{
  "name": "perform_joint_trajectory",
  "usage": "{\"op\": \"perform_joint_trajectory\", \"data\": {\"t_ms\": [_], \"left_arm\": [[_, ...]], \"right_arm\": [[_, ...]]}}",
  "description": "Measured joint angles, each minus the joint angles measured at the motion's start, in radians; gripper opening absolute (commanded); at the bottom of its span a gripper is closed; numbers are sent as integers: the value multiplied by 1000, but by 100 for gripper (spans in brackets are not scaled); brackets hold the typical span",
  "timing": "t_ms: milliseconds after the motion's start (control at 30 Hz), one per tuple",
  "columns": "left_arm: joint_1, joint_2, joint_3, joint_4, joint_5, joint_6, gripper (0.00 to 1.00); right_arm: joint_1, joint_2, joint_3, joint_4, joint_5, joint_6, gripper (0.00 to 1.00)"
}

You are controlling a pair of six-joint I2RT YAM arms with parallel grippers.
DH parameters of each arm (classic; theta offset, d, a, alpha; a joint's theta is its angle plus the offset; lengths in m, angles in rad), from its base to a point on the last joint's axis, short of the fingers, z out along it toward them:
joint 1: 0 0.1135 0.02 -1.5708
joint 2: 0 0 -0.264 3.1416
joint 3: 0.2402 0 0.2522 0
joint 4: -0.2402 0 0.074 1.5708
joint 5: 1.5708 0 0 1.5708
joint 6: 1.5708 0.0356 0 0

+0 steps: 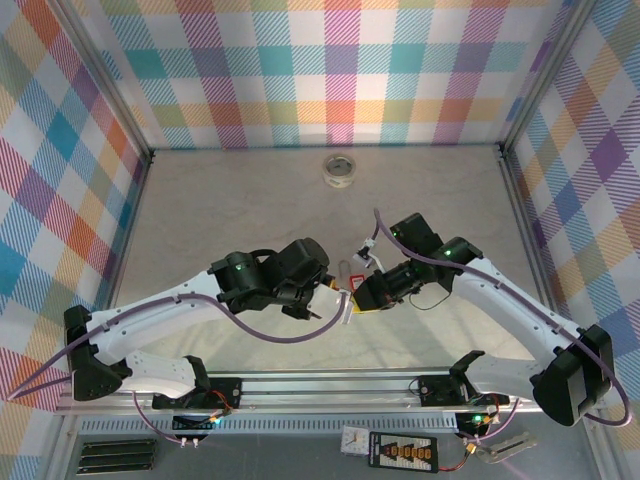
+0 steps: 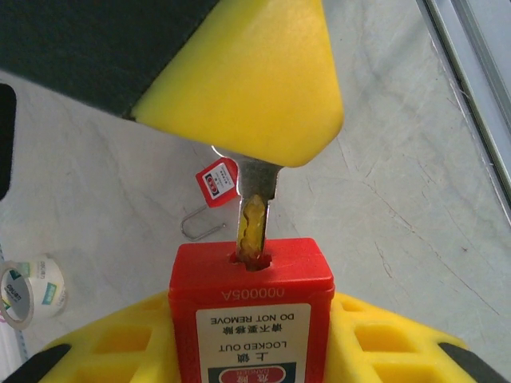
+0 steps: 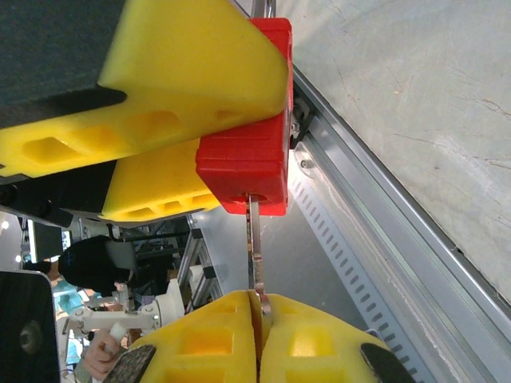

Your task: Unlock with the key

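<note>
Plaid walls (image 1: pixel 340 70), pale marbled tabletop (image 1: pixel 250 200)

The key (image 3: pixel 253 239) has its tip hidden inside the padlock (image 3: pixel 243 167), its head inside the right claw (image 3: pixel 259 311).

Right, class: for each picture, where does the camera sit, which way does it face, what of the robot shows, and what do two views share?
Top external: above and behind, looking down on the table; left arm and right arm show.
Left wrist: on the left arm, facing along the left gripper, which holds the red padlock.
Right wrist: on the right arm, facing along the right gripper, which pinches the key.
Shared: both wrist views show the key in the padlock.
</note>
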Motion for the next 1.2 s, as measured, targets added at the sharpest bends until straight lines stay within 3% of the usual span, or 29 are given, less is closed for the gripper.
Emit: {"op": "perform_joint_trajectory", "data": {"t_ms": [267,700,967,1200], "left_arm": [[0,11,5,5,-7,19,0],[37,-57,-11,90,-71,80,0],[126,-34,20,118,47,72,0],[145,13,20,164,91,78,0]], "right_arm": [[2,6,7,-15,8,-3,0],[-53,117,186,-109,-36,1,0],[-46,196,391,-311,129,-132,0],[-32,237,488,-425,281,-195,0]]}}
